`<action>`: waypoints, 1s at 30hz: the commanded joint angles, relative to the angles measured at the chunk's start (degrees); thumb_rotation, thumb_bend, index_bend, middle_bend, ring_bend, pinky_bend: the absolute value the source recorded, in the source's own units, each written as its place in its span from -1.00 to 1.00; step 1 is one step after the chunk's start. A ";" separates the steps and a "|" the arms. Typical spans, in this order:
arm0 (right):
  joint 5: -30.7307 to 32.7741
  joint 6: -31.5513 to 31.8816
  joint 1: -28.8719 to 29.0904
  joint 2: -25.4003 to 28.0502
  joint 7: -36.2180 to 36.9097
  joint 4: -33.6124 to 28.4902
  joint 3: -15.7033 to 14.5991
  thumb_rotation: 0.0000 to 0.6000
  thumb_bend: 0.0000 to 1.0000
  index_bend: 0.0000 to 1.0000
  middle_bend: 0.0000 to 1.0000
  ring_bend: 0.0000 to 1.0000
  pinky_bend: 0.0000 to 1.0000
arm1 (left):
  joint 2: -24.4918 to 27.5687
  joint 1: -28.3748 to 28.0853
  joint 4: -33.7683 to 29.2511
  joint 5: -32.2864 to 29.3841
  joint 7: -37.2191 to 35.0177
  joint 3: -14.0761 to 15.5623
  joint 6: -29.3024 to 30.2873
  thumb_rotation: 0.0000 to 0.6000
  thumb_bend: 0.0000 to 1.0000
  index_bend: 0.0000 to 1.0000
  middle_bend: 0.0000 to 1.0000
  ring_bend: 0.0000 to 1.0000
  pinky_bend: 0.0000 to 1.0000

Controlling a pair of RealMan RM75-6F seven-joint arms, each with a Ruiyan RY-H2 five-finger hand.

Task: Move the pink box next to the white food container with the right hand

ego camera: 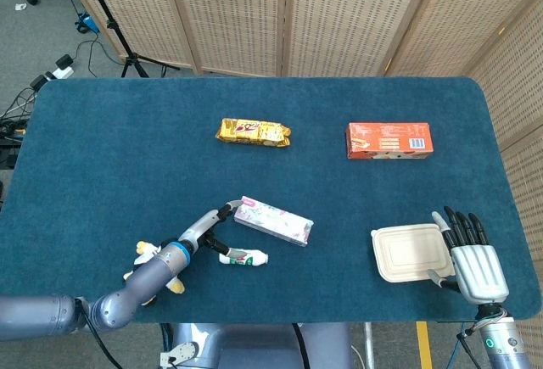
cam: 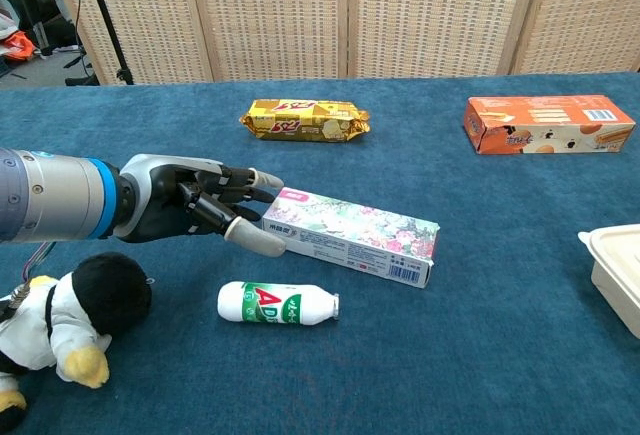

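The pink flower-printed box (ego camera: 273, 221) (cam: 350, 237) lies flat on the blue table, near the centre. My left hand (ego camera: 208, 225) (cam: 195, 205) reaches in from the left, and its outstretched fingertips (cam: 262, 186) press on the box's left end without gripping it. The white food container (ego camera: 410, 253) (cam: 617, 273) sits closed at the front right. My right hand (ego camera: 475, 263) hovers just right of the container, fingers spread and holding nothing. The chest view does not show that hand.
A white and green bottle (ego camera: 243, 257) (cam: 277, 304) lies just in front of the box. A penguin plush (cam: 60, 330) sits under my left forearm. A yellow snack packet (ego camera: 254, 132) (cam: 305, 120) and an orange box (ego camera: 389, 140) (cam: 548, 123) lie further back.
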 commanded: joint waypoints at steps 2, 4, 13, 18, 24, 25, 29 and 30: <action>-0.05 -0.13 0.03 0.00 -0.04 -0.01 -0.09 1.00 -0.58 -0.96 -1.00 -1.00 -1.00 | -0.38 -0.36 0.04 -0.34 0.48 -0.25 0.69 1.00 -1.00 -1.00 -1.00 -1.00 -1.00; -0.06 -0.17 0.05 0.00 -0.06 0.00 -0.12 1.00 -0.58 -0.96 -1.00 -1.00 -1.00 | -0.43 -0.44 0.09 -0.46 0.64 -0.31 0.82 1.00 -1.00 -1.00 -1.00 -1.00 -1.00; -0.21 -0.07 0.01 -0.03 -0.06 0.05 -0.18 1.00 -0.58 -0.96 -1.00 -1.00 -1.00 | 2.63 1.51 -1.44 3.05 1.35 -1.03 4.07 1.00 -1.00 -1.00 -1.00 -1.00 -1.00; 0.17 -0.74 0.24 -0.61 -1.15 0.33 -0.21 1.00 -0.58 -0.96 -1.00 -1.00 -1.00 | 8.33 5.36 -3.18 12.97 6.75 1.15 13.20 1.00 -1.00 -1.00 -1.00 -1.00 -1.00; 0.74 -1.19 0.43 -1.30 -2.44 0.51 -0.03 1.00 -0.58 -0.96 -1.00 -1.00 -1.00 | 8.58 8.79 -0.25 22.52 13.17 4.73 22.23 1.00 -1.00 -1.00 -1.00 -1.00 -1.00; 0.88 -1.32 0.51 -1.50 -2.68 0.58 0.04 1.00 -0.58 -0.96 -1.00 -1.00 -1.00 | 8.56 9.55 0.84 24.62 14.83 5.68 24.19 1.00 -1.00 -1.00 -1.00 -1.00 -1.00; 1.73 -1.85 0.80 -2.36 -3.82 1.13 0.41 1.00 -0.58 -0.96 -1.00 -1.00 -1.00 | 8.20 12.74 4.21 32.15 19.05 8.88 30.25 1.00 -1.00 -1.00 -1.00 -1.00 -1.00; 1.97 -2.00 0.87 -2.50 -4.02 1.20 0.49 1.00 -0.58 -0.96 -1.00 -1.00 -1.00 | 8.19 13.35 4.81 33.58 19.89 9.42 31.30 1.00 -1.00 -1.00 -1.00 -1.00 -1.00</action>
